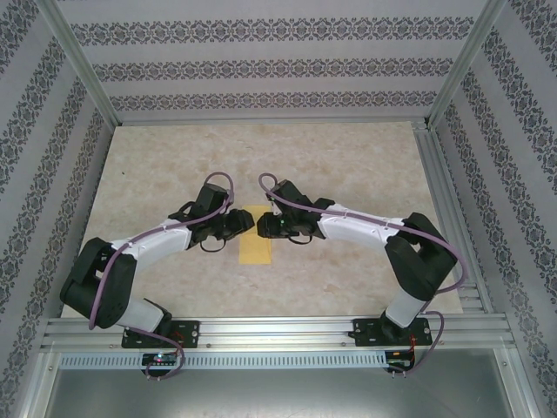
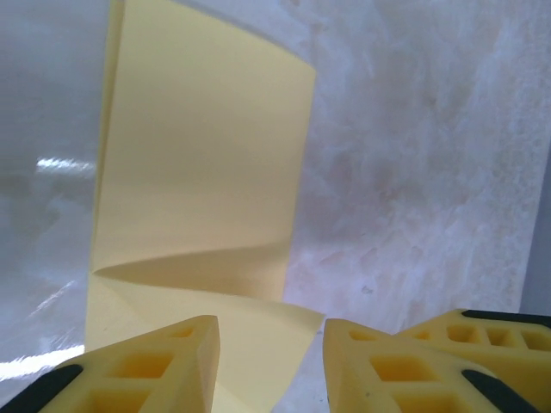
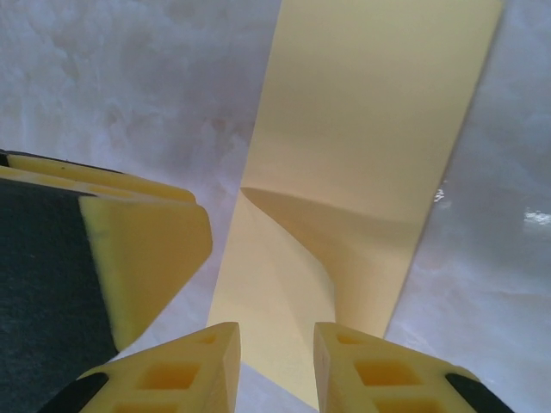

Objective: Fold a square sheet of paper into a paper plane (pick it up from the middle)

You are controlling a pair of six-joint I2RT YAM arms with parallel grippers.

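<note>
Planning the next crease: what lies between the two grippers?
In the top view, the yellow-orange sheet of paper, a narrow strip on the table, lies between the left gripper and right gripper.

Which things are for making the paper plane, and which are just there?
For the job:
- sheet of paper, yellow, folded narrow, lying on the table
- left gripper, open over the paper
- right gripper, open over the paper

Just there:
- table
- patterned walls
- metal rail
</note>
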